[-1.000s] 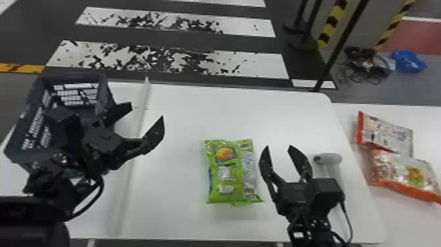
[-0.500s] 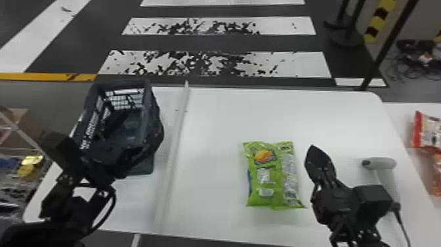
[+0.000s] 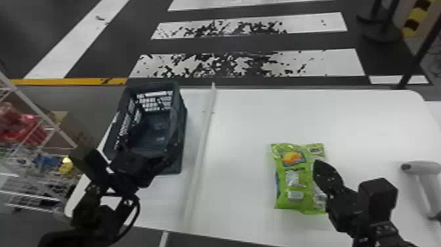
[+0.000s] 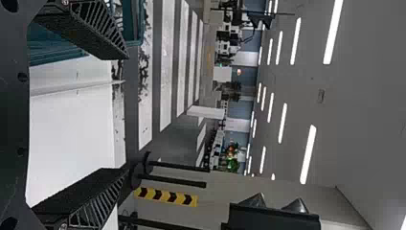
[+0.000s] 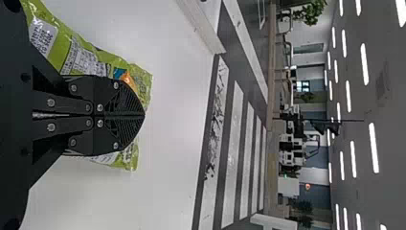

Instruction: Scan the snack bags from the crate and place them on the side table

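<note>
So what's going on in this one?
A two-armed robot is at a snack-scanning job. Its right gripper, fingers shut, is over the edge of the green snack bag, seemingly not gripping it. The bag lies on the white table. The left gripper is open by the crate. The scanner is right of the bag.

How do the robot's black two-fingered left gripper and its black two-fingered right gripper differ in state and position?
The left gripper is open, its fingers wide apart; the right gripper is shut, its fingers together. In the head view, the left gripper is by the dark plastic crate, while the right gripper is at the green snack bag. Both have flat black fingers.
</note>
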Motion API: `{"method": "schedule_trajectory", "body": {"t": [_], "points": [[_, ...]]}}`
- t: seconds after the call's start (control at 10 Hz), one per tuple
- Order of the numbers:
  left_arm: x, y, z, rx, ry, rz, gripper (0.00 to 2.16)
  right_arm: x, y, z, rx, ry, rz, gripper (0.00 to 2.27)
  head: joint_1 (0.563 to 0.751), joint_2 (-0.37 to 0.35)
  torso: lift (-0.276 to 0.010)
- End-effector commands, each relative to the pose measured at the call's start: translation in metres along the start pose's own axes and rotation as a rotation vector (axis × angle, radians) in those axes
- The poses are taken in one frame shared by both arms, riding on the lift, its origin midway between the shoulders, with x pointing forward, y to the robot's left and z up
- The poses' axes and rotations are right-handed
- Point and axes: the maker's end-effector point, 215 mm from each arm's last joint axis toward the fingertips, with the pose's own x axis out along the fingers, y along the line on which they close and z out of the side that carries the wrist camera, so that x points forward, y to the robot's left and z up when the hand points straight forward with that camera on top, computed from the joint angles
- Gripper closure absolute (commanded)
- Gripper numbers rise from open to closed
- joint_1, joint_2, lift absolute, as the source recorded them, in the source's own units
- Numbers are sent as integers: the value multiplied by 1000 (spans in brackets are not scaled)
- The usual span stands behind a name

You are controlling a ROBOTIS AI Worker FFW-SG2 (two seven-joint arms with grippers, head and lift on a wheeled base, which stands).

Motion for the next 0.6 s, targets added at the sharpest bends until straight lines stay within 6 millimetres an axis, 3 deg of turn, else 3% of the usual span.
{"method": "schedule_trajectory", "body": {"t": [0.0,0.5], "points": [[-3,1,-2,-2,1,2,36,13,3,-21,-4,50,24,2256,695,208,-50],[-8,1,-9,-6,17,3,36,33,16,-69,-21,159,77,2256,695,234,-50]]}}
